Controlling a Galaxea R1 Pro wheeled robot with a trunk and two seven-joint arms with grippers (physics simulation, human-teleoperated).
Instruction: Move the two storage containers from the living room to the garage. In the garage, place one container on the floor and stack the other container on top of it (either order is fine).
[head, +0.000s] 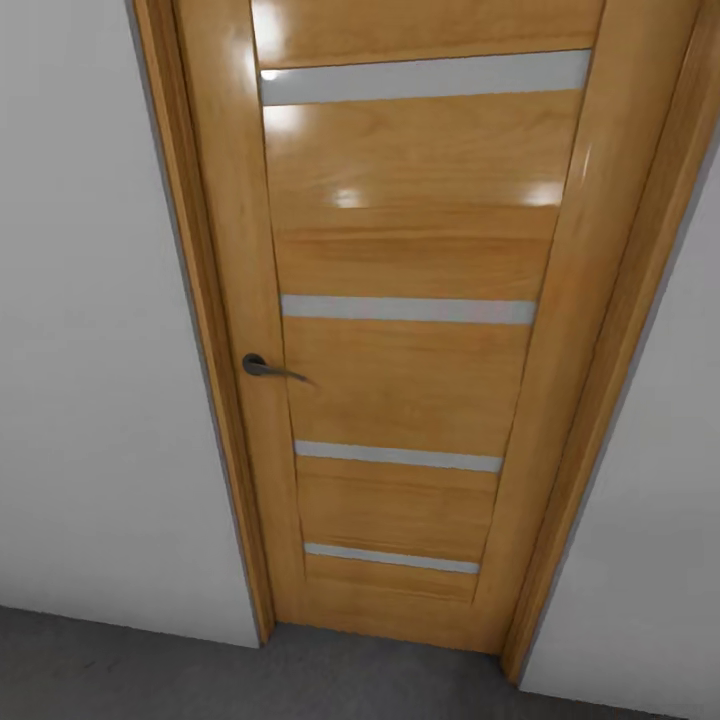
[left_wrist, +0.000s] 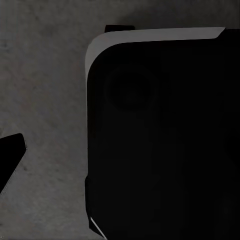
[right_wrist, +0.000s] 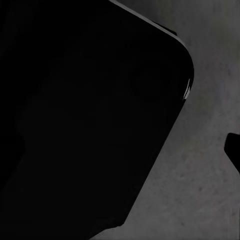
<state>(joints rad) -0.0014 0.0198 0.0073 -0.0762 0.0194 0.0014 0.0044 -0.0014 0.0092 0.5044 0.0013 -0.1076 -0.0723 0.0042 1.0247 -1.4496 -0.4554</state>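
Claw states on both arms I cannot tell; each wrist camera faces the robot's dark base (left_wrist: 160, 140) over grey floor (left_wrist: 45, 90). Ahead stands a closed wooden door (head: 400, 330) with a lever handle (head: 262, 367).

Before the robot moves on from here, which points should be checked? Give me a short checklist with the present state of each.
1. Door shut in its frame: path ahead not ok.
2. Door handle visible, on the door's left side: ok.
3. Grey floor bare before the door: ok.
4. Robot on dark grey floor: ok.
5. Gripper states: cannot tell, wrist views show mostly the dark robot body.
6. Container held: cannot tell.
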